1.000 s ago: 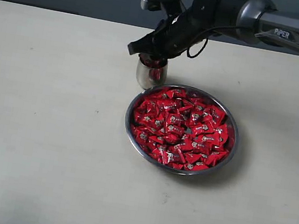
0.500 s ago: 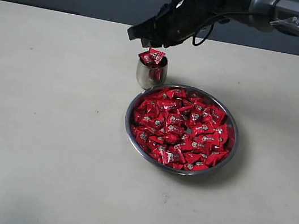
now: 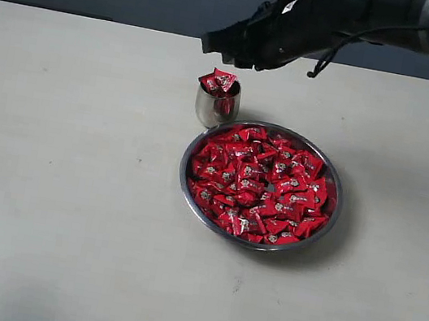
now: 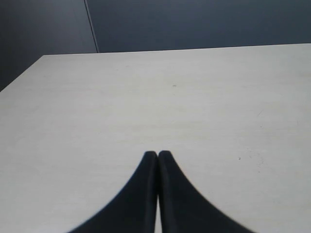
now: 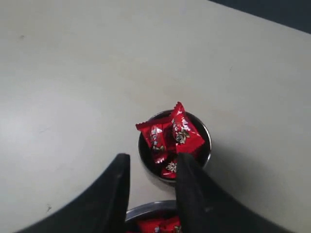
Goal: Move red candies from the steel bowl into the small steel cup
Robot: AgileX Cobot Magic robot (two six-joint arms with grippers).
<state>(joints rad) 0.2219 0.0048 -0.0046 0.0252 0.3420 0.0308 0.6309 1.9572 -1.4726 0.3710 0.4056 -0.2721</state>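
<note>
Right wrist view: the right pincer [image 5: 151, 160] is held parted and empty above the cup [image 5: 207, 145] of candies [image 5: 182, 133]; drop seemingly done, the bowl [image 3: 183, 173] must be reached next.

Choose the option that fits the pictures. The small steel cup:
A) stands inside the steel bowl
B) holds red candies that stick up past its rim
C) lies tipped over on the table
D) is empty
B: the small steel cup stands upright beside the steel bowl, and several red candies poke up above its rim, below the open, empty right gripper.
</note>
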